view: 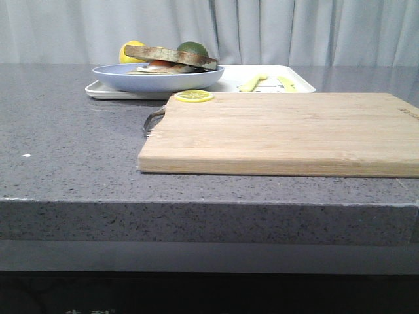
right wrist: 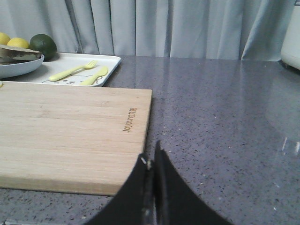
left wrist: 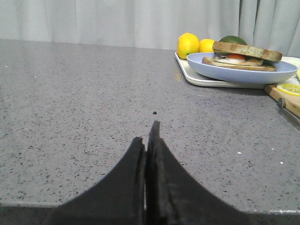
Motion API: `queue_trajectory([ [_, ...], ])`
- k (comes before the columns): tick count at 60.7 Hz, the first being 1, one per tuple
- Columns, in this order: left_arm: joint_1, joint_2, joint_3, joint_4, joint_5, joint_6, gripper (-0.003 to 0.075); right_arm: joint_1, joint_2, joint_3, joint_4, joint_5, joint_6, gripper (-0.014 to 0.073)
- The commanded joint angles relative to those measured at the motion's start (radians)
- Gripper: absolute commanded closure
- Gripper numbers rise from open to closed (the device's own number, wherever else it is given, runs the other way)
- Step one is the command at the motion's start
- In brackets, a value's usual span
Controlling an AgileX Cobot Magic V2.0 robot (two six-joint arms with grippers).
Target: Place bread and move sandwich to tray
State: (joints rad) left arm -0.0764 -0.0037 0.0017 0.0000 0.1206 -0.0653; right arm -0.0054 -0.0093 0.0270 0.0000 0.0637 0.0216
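The plain bread slice lies on top of the egg sandwich in the pale blue plate. The plate rests on the left part of the white tray at the back of the counter. In the left wrist view the bread, plate and tray are far ahead to the right of my left gripper, which is shut and empty over bare counter. My right gripper is shut and empty at the cutting board's near right corner. Neither gripper shows in the front view.
A light wooden cutting board lies in front of the tray, with a lemon slice at its far left corner. A lemon and lime sit behind the plate. A yellow fork and knife lie on the tray. A white appliance stands far right.
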Motion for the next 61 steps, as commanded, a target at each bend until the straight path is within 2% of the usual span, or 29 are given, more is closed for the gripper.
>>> queue_trajectory([
  [1,-0.009,-0.020,0.006,0.000,-0.079,-0.009,0.0738,-0.003,-0.022,-0.004,0.000,-0.087,-0.001,0.0661],
  [16,-0.009,-0.020,0.006,0.000,-0.079,-0.009,0.0738,-0.003,-0.022,-0.003,0.029,-0.096,-0.005,0.0661],
  [28,-0.009,-0.020,0.006,0.000,-0.079,-0.009,0.0738,-0.003,-0.022,-0.003,0.108,-0.120,-0.134,0.0661],
  [61,-0.009,-0.020,0.006,0.000,-0.079,-0.009,0.0738,-0.003,-0.022,-0.003,0.108,-0.120,-0.077,0.0661],
])
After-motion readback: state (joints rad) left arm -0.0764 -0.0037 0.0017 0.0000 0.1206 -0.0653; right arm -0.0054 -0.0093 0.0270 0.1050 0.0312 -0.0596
